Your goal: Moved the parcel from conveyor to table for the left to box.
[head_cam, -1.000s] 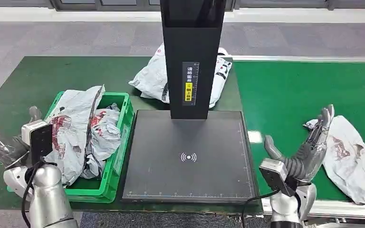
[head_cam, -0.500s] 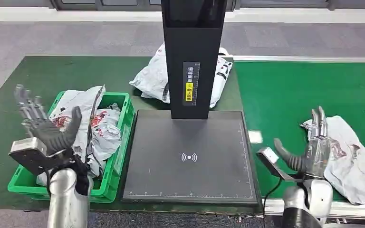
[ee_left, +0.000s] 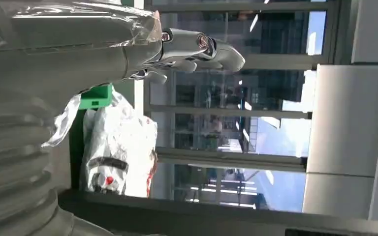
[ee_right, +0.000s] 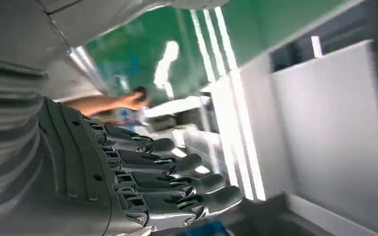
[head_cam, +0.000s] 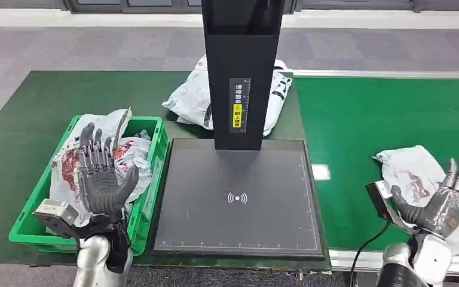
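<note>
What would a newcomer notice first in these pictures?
The tall black scanner stand rises over its dark scanning pad at centre. To its left, a green crate holds crumpled parcels, with the open left hand raised before it; the open right hand hovers by a grey parcel on the green conveyor.

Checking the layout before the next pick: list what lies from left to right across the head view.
Green crate → left robot hand over it → black scan pad → parcel on the belt → right robot hand.

a wireless signal sign (head_cam: 237,198) marks the black scanner pad (head_cam: 203,179).
</note>
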Motion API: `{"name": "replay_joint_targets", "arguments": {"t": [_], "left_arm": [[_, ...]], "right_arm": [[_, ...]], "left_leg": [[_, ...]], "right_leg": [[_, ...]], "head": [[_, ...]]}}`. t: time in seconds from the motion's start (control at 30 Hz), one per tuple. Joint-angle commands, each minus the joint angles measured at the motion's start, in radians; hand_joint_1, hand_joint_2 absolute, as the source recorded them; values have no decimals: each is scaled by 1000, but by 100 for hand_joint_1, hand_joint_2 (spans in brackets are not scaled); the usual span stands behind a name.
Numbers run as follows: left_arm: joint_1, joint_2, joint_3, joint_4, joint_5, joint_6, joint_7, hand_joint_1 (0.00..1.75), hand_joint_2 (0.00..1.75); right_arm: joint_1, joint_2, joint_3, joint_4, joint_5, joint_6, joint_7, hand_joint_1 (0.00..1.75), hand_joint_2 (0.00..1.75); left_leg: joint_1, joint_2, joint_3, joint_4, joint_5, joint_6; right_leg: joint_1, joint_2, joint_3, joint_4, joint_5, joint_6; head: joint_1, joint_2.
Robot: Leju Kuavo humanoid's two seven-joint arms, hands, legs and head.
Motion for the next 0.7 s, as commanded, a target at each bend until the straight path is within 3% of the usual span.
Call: {"name": "replay_joint_targets", "arguments": {"t": [0.03,0.07,0.13,0.17,0.27,0.5,0.7], "left_arm": [[55,-29,-17,38,1,-28,3,0,175],[56,-25,-24,43,3,-27,3,0,175],[55,-27,-22,44,-1,-31,3,0,175],[58,-27,-24,41,-7,-27,3,0,175],[61,-27,-26,37,-8,-31,3,0,175],[53,-23,-34,51,-24,-41,3,0,175],[38,-20,-47,82,-44,-30,3,0,175]], "right_arm": [[17,-112,118,167,45,2,218,0,175],[19,-140,165,216,32,2,282,0,175],[13,-143,135,258,45,2,288,0,175],[11,-159,156,287,45,2,324,0,175],[2,-175,145,344,45,2,346,0,175],[-16,-207,76,480,45,2,376,0,175],[-35,-239,111,608,45,2,430,0,175]], "left_leg": [[0,1,4,-2,0,1],[0,1,4,-2,0,1],[0,8,5,-3,-1,2],[0,1,3,-2,-1,1],[0,-1,3,-1,0,1],[0,-1,5,-3,0,1],[0,-2,3,-2,0,1]], "right_leg": [[0,0,5,-4,0,0],[0,-1,5,-4,0,0],[0,6,5,-5,2,0],[0,0,5,-3,0,0],[0,-2,4,-3,0,0],[0,-2,7,-5,0,0],[0,-4,5,-3,0,0]], "head": [[0,0],[0,0],[0,0],[0,0],[0,0],[0,0],[0,0]]}}
